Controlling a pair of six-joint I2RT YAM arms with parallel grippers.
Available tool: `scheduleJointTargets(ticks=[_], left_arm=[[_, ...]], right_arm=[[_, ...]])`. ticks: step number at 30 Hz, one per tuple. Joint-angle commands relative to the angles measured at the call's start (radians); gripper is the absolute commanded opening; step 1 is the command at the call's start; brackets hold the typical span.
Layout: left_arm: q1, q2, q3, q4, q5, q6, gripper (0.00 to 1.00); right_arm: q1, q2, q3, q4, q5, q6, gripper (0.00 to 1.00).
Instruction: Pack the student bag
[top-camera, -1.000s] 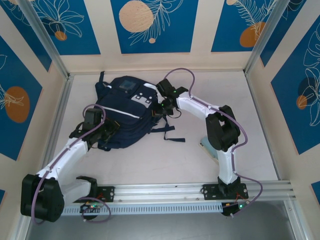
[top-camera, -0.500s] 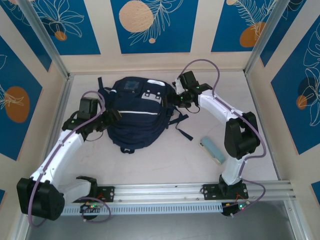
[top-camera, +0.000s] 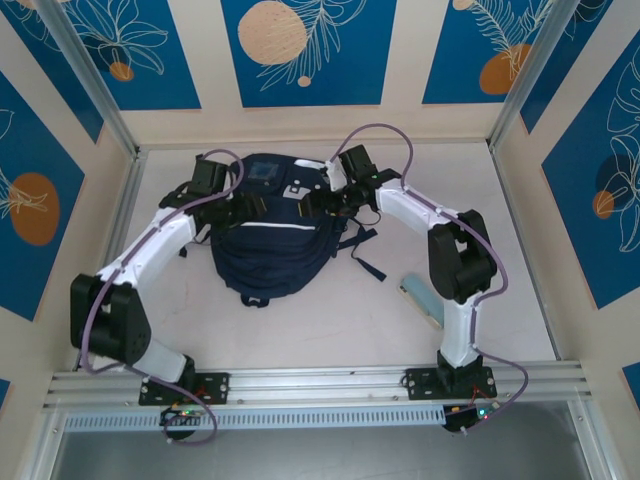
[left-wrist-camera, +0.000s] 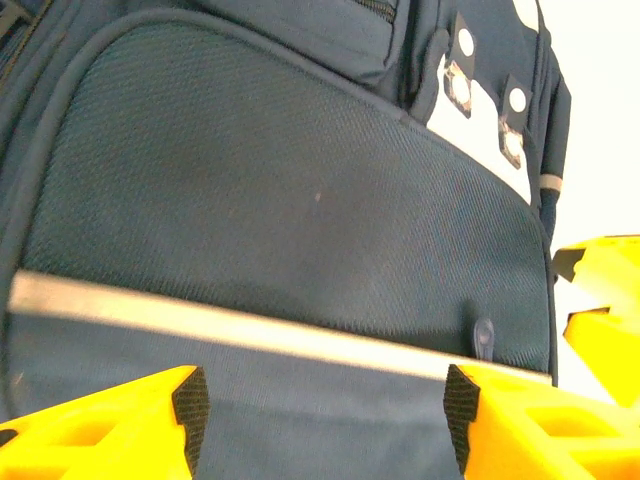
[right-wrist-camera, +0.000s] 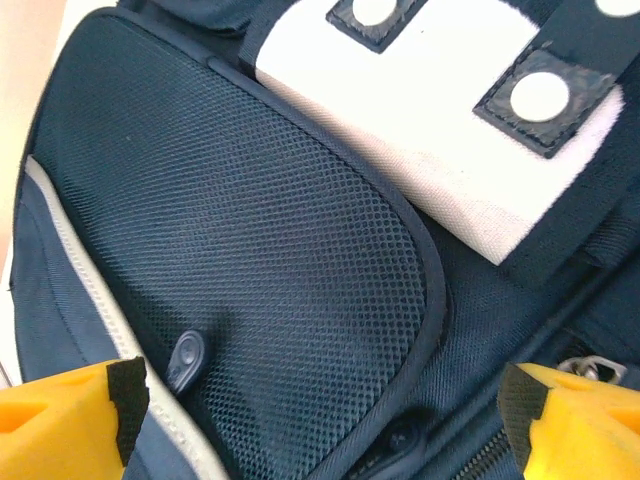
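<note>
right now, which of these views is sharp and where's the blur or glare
Top external: even, soft light, the student bag sharp. Left wrist: the left gripper's fingers look soft at the bottom, and the background at right is blown out white. Right wrist: mesh crisp, white patch bright, right gripper's fingers soft.

From overhead, my left gripper (top-camera: 248, 206) and right gripper (top-camera: 312, 204) covered part of the backpack (top-camera: 270, 255) near its top, and their fingertips were too small and dark against the fabric to make out. A pale object (top-camera: 422, 297) on the table (top-camera: 330, 325) sat partly behind my right arm, too small to identify. From my left wrist, the backpack ran past every edge but the right and my left fingers (left-wrist-camera: 110, 425) were cut off at the bottom. From my right wrist, the white patch (right-wrist-camera: 420, 130) was cut off at the top, and a metal zip pull (right-wrist-camera: 590, 368) was half hidden behind my right fingers (right-wrist-camera: 575, 425).
</note>
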Motion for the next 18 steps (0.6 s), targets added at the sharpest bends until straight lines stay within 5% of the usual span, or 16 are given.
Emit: scheduleJointTargets(ticks=[1, 18], left_arm=[[-0.008, 0.09, 0.068, 0.02, 0.009, 0.017, 0.62], [-0.051, 0.377, 0.19, -0.031, -0.118, -0.09, 0.43]], right_arm=[[0.007, 0.021, 0.044, 0.006, -0.05, -0.004, 0.92], [0.011, -0.06, -0.092, -0.063, -0.226, -0.177, 0.92]])
